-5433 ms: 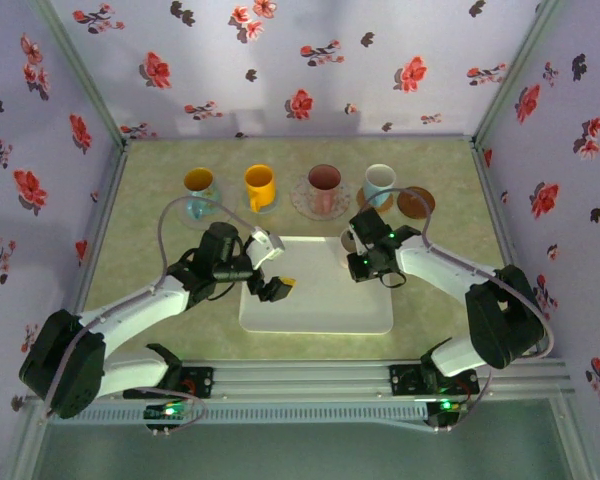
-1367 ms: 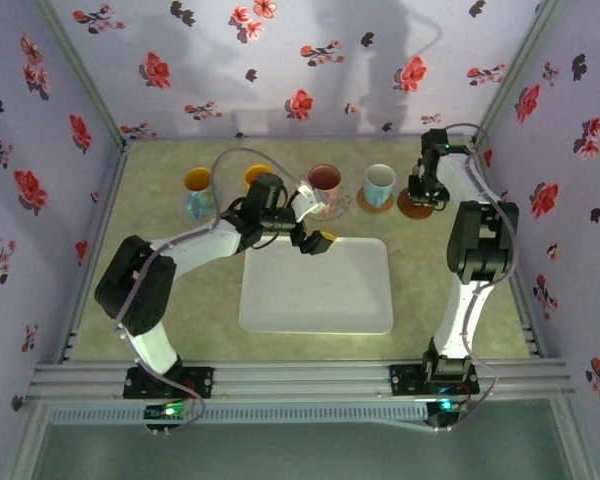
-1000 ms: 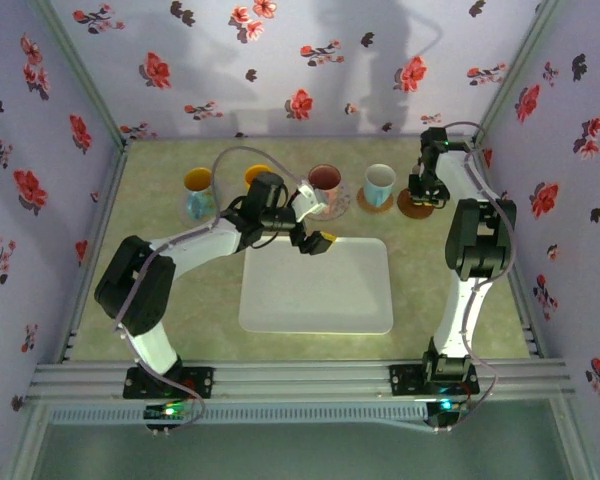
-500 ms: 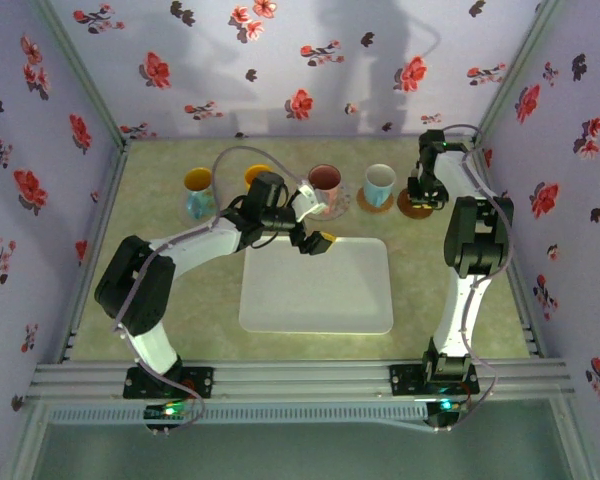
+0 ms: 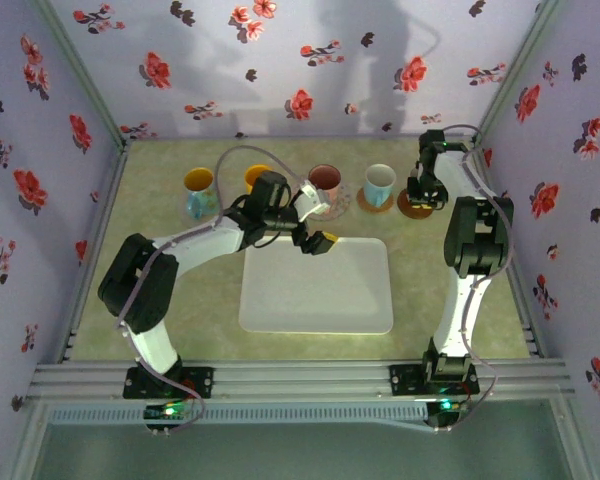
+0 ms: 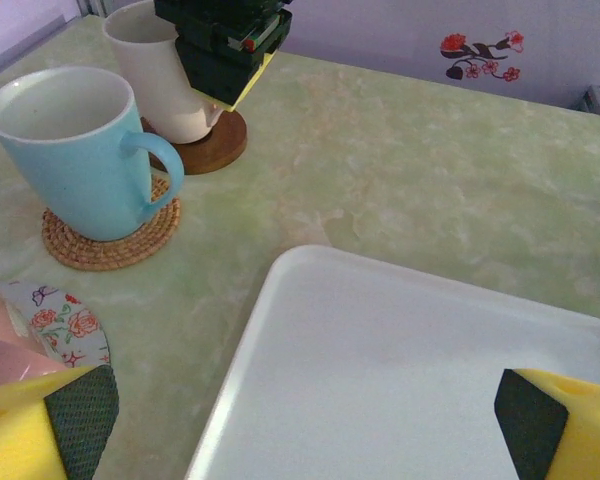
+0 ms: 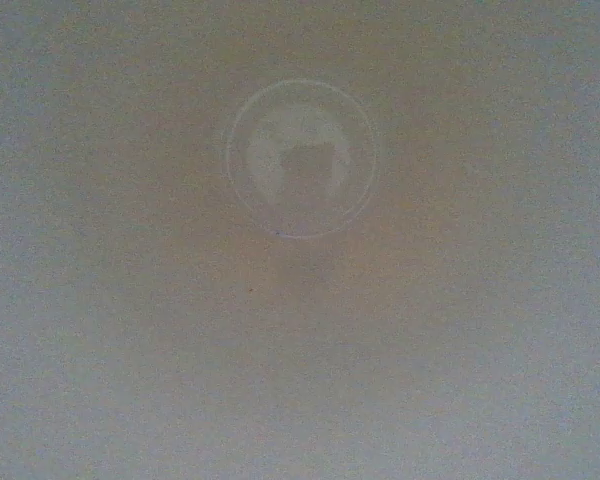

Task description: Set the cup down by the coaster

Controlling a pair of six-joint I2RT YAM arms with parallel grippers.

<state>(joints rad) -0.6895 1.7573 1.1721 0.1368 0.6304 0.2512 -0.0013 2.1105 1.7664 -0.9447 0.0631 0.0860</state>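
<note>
At the table's (image 6: 430,170) far right, the right gripper (image 6: 223,70) sits against the wall of the white cup (image 6: 158,70). Whether it clamps the wall cannot be told. The white cup stands upright on the wooden coaster (image 6: 225,148), just beside the blue cup (image 6: 70,160) on its woven mat (image 6: 110,245). The left gripper (image 5: 315,240), jaws wide apart and holding nothing, hovers over the middle of the tray's far edge.
</note>
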